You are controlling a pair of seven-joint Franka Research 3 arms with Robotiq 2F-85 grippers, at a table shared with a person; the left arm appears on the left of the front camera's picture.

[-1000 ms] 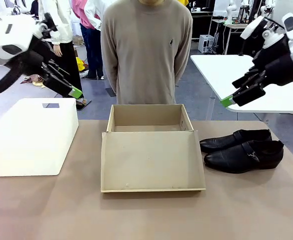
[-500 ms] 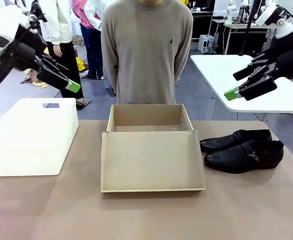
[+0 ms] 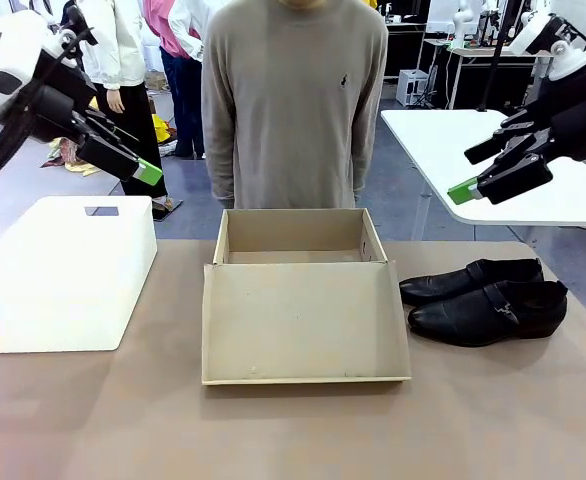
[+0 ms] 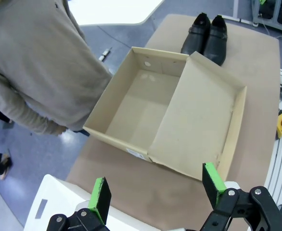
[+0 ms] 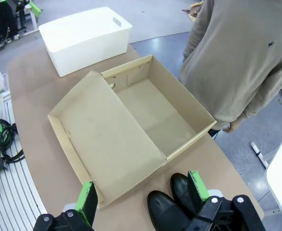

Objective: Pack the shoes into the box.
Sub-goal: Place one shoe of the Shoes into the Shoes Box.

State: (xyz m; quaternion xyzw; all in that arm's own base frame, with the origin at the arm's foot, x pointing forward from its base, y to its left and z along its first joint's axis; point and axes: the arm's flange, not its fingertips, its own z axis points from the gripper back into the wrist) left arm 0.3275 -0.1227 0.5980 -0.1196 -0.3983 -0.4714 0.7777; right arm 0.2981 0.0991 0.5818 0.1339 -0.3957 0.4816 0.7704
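Front view: brown table (image 3: 293,430), person (image 3: 293,100) in beige sweater at far edge, arms at sides. White bin (image 3: 63,275) at left; open cardboard box (image 3: 293,235) in middle, lid (image 3: 303,320) flat toward robot; black shoes (image 3: 483,300) side by side on table, just right of box. Left gripper (image 3: 138,160) and right gripper (image 3: 468,172) raised high at either side, jaws wide, holding nothing. Left wrist view: small white label (image 4: 136,153) on box's outer wall, print unreadable.

On surface (image 3: 293,430): box (image 3: 303,320) at centre; shoes (image 3: 485,298) just beside it, right; bin (image 3: 63,270) left. Aloft, jaws apart: left gripper (image 3: 138,158), right gripper (image 3: 466,172).
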